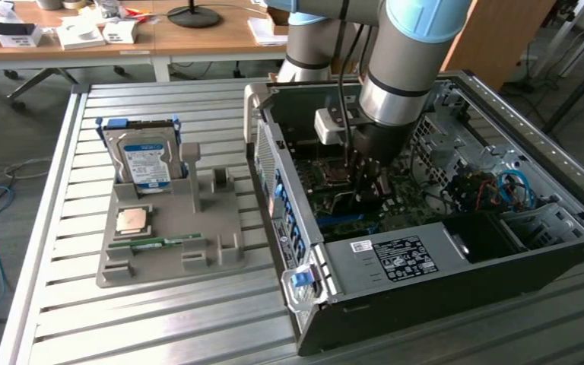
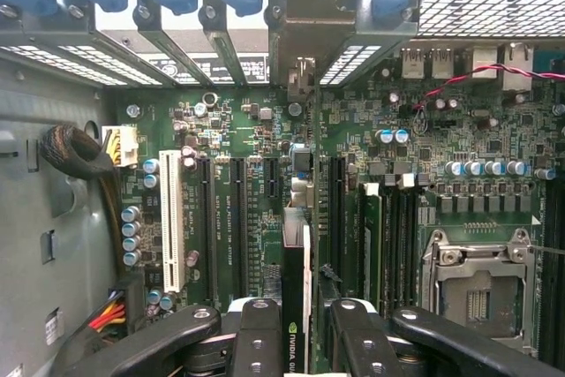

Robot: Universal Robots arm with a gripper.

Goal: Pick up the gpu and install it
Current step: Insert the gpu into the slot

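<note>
The gpu [image 2: 296, 297] is a thin dark card seen edge-on, and my gripper [image 2: 300, 342] is shut on it with a black finger [image 2: 252, 333] on each side. Its metal bracket [image 2: 305, 24] reaches towards the case's rear slot openings. The card stands upright just over the long black expansion slots of the green motherboard [image 2: 424, 139]. In the exterior view my gripper [image 1: 366, 182] reaches down inside the open computer case [image 1: 424, 262], and the gpu [image 1: 351, 199] shows as a dark sliver below it, close to the board.
A grey holder [image 1: 176, 255] on the slatted metal table, at the exterior view's left, carries a silver hard drive [image 1: 148, 156], a processor chip [image 1: 133, 220] and a green memory stick [image 1: 155, 243]. Inside the case are an empty processor socket [image 2: 477, 293], a white slot [image 2: 175, 218] and cable bundles [image 2: 75, 152].
</note>
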